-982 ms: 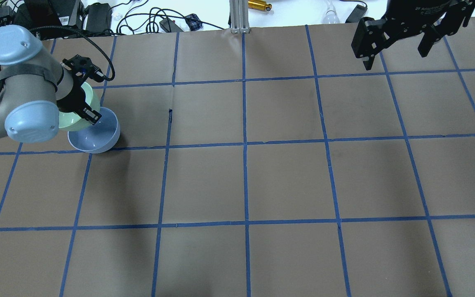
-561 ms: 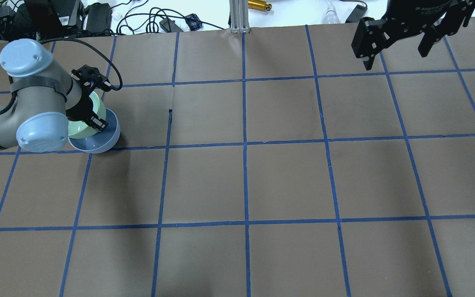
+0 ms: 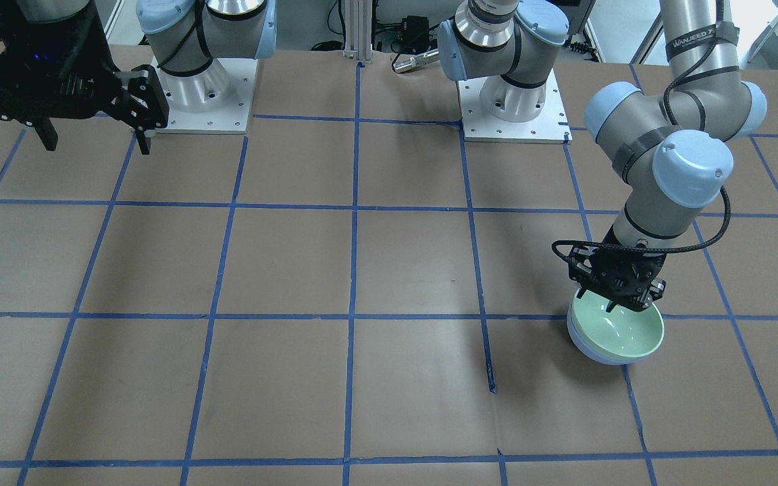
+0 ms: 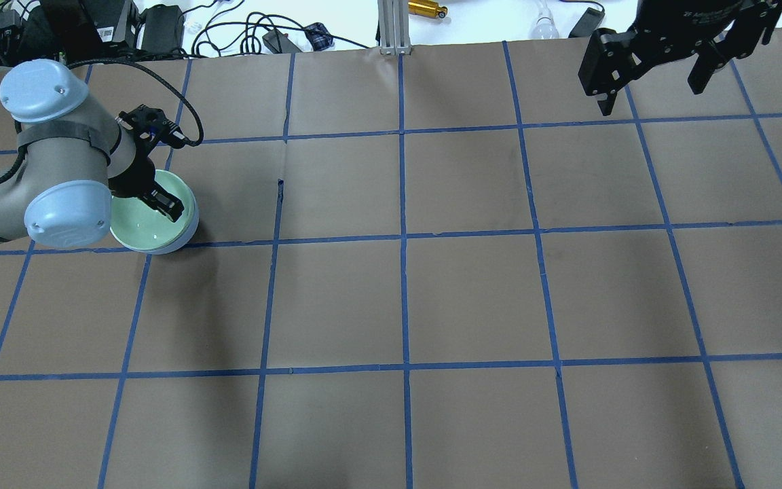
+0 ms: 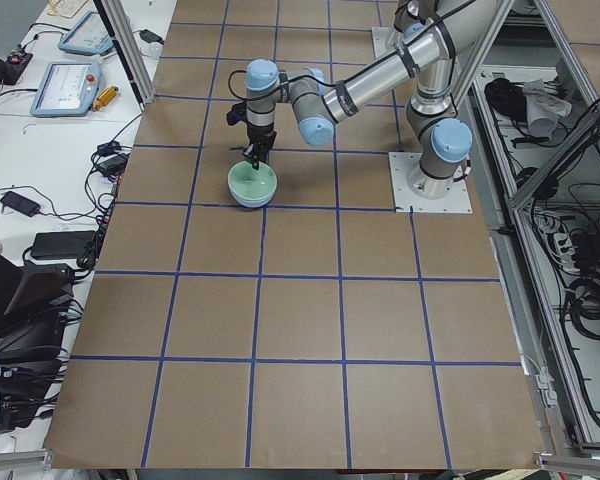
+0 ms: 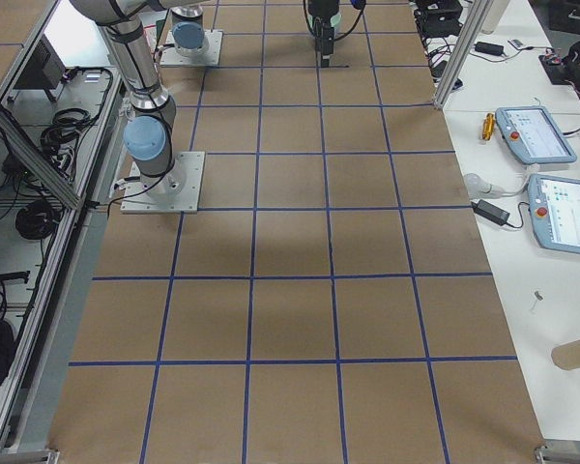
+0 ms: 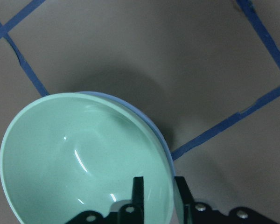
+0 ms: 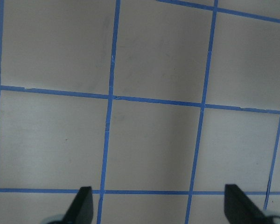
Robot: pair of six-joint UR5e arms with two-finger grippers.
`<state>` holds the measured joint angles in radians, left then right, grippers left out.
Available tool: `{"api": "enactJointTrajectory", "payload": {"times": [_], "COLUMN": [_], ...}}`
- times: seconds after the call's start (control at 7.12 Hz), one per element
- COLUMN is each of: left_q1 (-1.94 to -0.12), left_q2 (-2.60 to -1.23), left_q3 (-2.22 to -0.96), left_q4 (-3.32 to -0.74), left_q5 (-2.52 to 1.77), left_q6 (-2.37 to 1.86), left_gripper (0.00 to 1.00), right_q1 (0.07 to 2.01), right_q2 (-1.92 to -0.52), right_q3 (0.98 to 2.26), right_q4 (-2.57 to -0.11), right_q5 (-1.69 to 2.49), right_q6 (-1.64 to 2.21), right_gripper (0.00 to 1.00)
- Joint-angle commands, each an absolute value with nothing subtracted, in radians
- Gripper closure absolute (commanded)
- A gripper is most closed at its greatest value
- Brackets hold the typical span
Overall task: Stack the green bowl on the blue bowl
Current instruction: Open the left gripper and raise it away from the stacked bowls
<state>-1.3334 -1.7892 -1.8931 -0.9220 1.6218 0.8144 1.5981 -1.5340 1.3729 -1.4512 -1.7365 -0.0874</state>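
The green bowl (image 4: pixel 141 229) sits nested upright inside the blue bowl (image 4: pixel 189 233) at the table's left side. Only the blue bowl's rim and outer wall show around it. Both also show in the front view, the green bowl (image 3: pixel 622 335) above the blue bowl's wall (image 3: pixel 579 343), and in the left wrist view (image 7: pixel 74 158), with the blue rim (image 7: pixel 161 136) behind. My left gripper (image 4: pixel 165 204) is opening at the green bowl's rim, one finger (image 7: pixel 138 193) inside and one outside. My right gripper (image 4: pixel 650 98) hangs open and empty, high over the far right corner.
Brown paper with a blue tape grid (image 4: pixel 402 236) covers the table. Cables, power bricks and an aluminium post (image 4: pixel 391 27) lie beyond the far edge. The arm bases (image 3: pixel 514 101) stand on white plates on the robot's side.
The green bowl was tilted over the blue bowl's left rim. My left gripper moved it right and down, and it now sits level inside the blue bowl. The right arm has not moved.
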Motion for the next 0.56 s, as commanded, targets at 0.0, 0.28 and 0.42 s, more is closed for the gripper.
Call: {"api": "enactJointTrajectory", "payload": {"times": [0.0, 0.28, 0.42], "left_q1": [-1.385, -1.426, -1.434], "left_q2": [-1.761, -1.729, -1.708], "left_q3": [-1.773, -1.636, -1.559], "left_q4": [-1.079, -1.328, -1.448], "left_q5": [1.621, 1.626, 1.625], "left_q6": [0.65, 0.449, 0.305], "left_gripper": [0.0, 0.0, 0.0], "right_q1": [1.598, 1.598, 1.598], "right_q2": [-1.534, -1.534, -1.534], "right_q3": [1.373, 1.373, 1.373], "right_q4": [-1.451, -1.451, -1.451], "right_q5": [-1.736, -1.736, -1.736], "right_q6": [-0.087, -0.087, -0.087], "right_gripper": [0.0, 0.0, 0.0]}}
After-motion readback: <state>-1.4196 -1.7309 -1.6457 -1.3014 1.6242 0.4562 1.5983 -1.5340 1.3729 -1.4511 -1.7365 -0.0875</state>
